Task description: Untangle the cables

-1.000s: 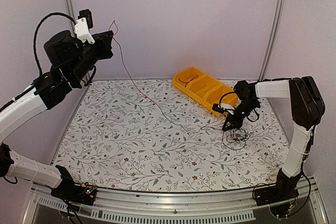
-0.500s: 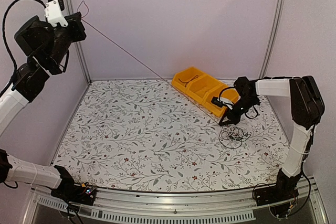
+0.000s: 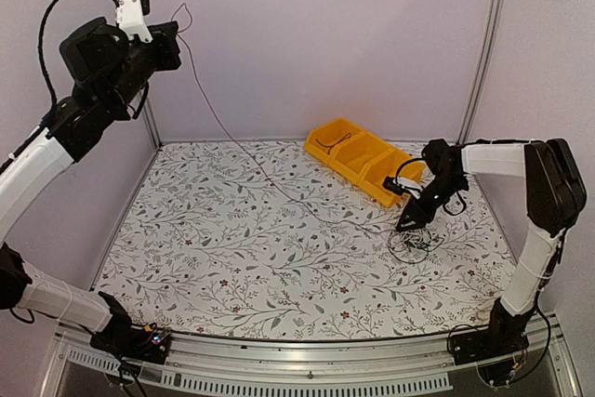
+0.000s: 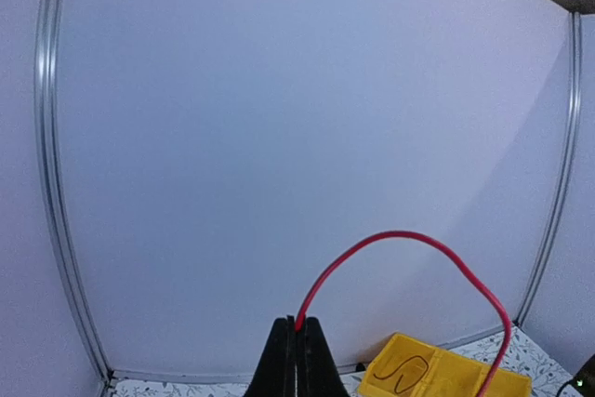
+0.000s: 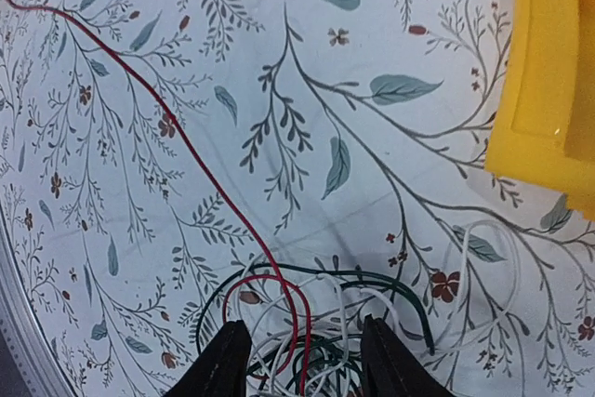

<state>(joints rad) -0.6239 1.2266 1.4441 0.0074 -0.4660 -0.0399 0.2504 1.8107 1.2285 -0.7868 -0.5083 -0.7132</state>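
Left gripper (image 4: 297, 326): raised high over the far left corner, fingers pinched shut on the red cable (image 4: 400, 234), with a short free loop beyond the grip.
- From there the red cable slopes down across the table (image 3: 232, 248) into the bundle (image 3: 414, 244), which lies just in front of the yellow bin (image 3: 349, 171).
- Right gripper (image 5: 302, 364): low over the bundle, jaws apart and holding nothing. The red strand and some white and green loops pass between its fingers (image 5: 223, 360).

Step in hand, by judgement: drawing the red cable out of the tangle.
- The right gripper should pin the other loops, not the red one, or the whole bundle will drag along.
- The left should pull slowly along the cable's own line and ease off if the bundle lifts.
- A knot inside the loops cannot be ruled out.
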